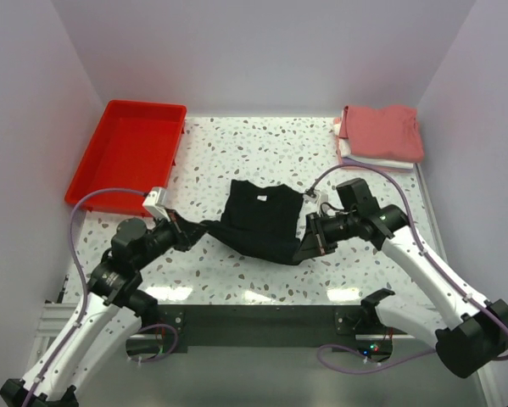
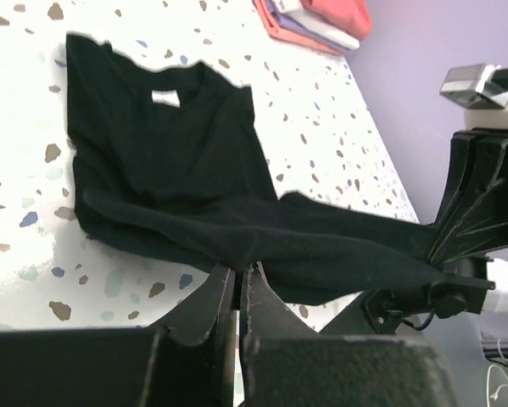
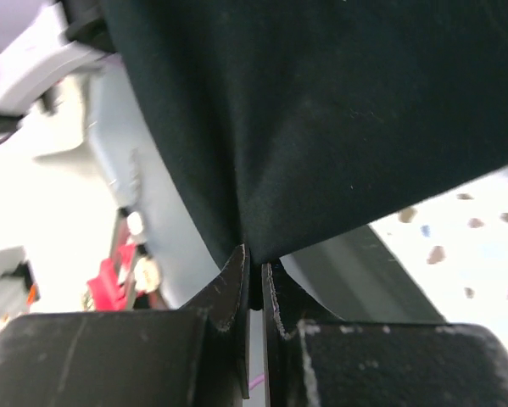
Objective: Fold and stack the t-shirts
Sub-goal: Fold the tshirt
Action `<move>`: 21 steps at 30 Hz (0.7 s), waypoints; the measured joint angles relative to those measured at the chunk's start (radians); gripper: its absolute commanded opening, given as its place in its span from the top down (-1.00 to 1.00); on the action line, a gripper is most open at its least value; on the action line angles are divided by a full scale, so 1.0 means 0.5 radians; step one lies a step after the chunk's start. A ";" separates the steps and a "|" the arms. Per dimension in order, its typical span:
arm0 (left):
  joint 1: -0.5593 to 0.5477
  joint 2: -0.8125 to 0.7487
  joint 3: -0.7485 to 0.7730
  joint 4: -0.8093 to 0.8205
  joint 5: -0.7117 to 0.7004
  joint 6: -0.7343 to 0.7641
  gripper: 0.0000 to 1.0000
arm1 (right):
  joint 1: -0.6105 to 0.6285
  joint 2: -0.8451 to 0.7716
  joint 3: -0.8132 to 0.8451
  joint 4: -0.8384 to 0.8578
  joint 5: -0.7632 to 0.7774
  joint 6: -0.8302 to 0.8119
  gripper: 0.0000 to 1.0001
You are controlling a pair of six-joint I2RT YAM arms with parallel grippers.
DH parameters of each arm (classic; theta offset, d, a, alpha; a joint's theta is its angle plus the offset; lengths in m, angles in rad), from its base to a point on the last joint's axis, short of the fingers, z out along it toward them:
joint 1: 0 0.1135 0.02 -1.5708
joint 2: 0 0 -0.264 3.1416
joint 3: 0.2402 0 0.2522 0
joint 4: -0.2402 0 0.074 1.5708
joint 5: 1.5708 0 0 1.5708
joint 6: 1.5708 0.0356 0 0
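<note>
A black t-shirt [image 1: 258,216] with a small white neck label lies in the middle of the speckled table, its near hem lifted and stretched between both grippers. My left gripper [image 1: 204,229] is shut on the hem's left corner; in the left wrist view the cloth [image 2: 237,220] bunches into the closed jaws [image 2: 239,270]. My right gripper [image 1: 302,252] is shut on the right corner; in the right wrist view black cloth [image 3: 321,110] hangs from the closed jaws [image 3: 257,259]. A stack of folded t-shirts [image 1: 381,136], salmon-red on top with white and pale pink below, sits at the far right corner.
A red plastic tray [image 1: 131,153] stands at the far left. White walls close in the table on three sides. The folded stack also shows in the left wrist view [image 2: 317,21].
</note>
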 measured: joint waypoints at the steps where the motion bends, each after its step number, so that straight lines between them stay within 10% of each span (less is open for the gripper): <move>1: -0.001 -0.015 0.040 -0.045 -0.005 0.000 0.95 | 0.001 -0.023 0.000 -0.009 -0.058 -0.003 1.00; 21: -0.022 0.410 0.212 0.042 -0.457 -0.083 0.79 | -0.016 0.099 -0.008 0.302 -0.104 0.130 1.00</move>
